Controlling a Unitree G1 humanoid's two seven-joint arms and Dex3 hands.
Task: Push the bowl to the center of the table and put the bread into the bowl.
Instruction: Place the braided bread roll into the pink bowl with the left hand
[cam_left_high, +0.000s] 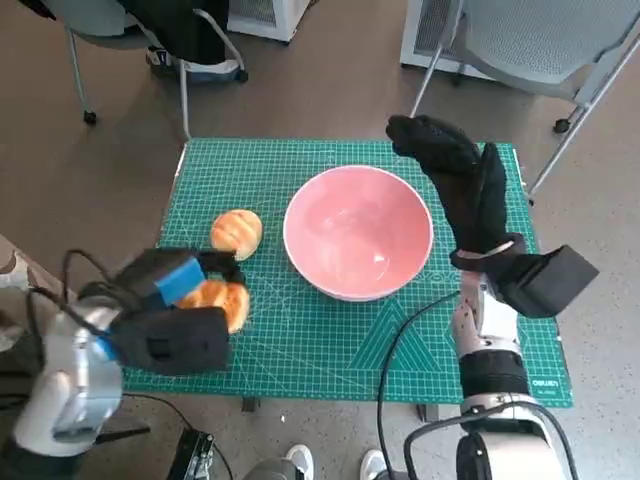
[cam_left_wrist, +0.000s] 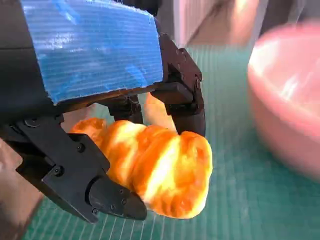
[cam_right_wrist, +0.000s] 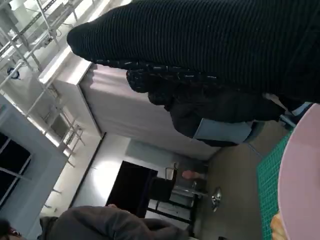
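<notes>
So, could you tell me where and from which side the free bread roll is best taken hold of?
Across its rounded middle, from above: the free bread roll lies flat on the mat, with open mat on its far side. The left hand already holds the other roll.

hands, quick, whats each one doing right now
Left hand: holding a bread roll.
Right hand: open, holding nothing, beside the bowl.
</notes>
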